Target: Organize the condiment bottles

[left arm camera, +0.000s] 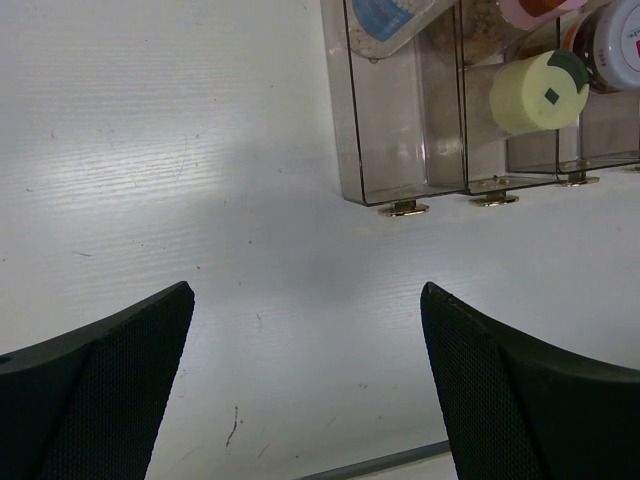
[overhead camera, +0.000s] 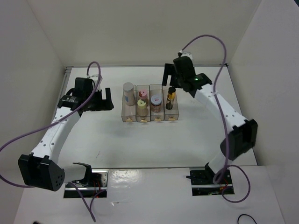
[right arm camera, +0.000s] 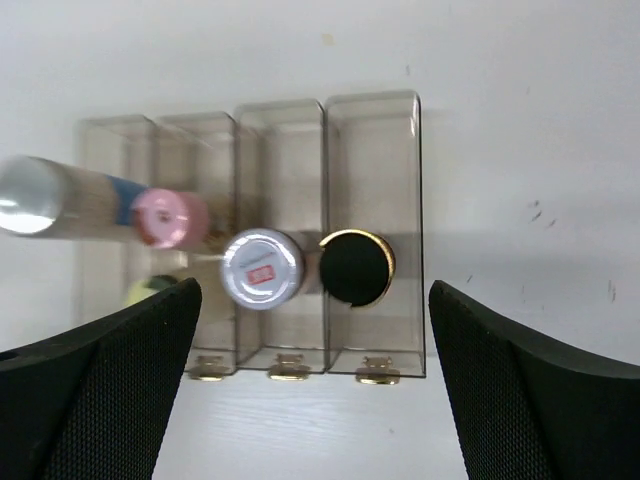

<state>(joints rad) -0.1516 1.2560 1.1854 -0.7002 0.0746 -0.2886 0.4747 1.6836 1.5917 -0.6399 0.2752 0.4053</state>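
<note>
The clear four-compartment organizer point(overhead camera: 150, 114) stands mid-table with all five bottles in it. The grey-capped clear bottle point(overhead camera: 128, 93) is in the left compartment. The pink-capped point(overhead camera: 143, 95) and yellow-capped point(overhead camera: 142, 108) bottles share the second. The white-lidded jar point(overhead camera: 156, 101) is in the third and the slim dark black-capped bottle point(overhead camera: 171, 95) in the fourth. My left gripper point(overhead camera: 109, 99) is open and empty, left of the organizer point(left arm camera: 400, 150). My right gripper point(overhead camera: 170, 82) is open and empty above the organizer's far right end. The right wrist view shows the black cap point(right arm camera: 355, 267) and white lid point(right arm camera: 262, 268) between its fingers.
White enclosure walls point(overhead camera: 37, 56) close in the table on the left, back and right. Purple cables point(overhead camera: 210, 39) loop from both arms. A thin metal strip point(left arm camera: 380, 462) crosses the bottom of the left wrist view.
</note>
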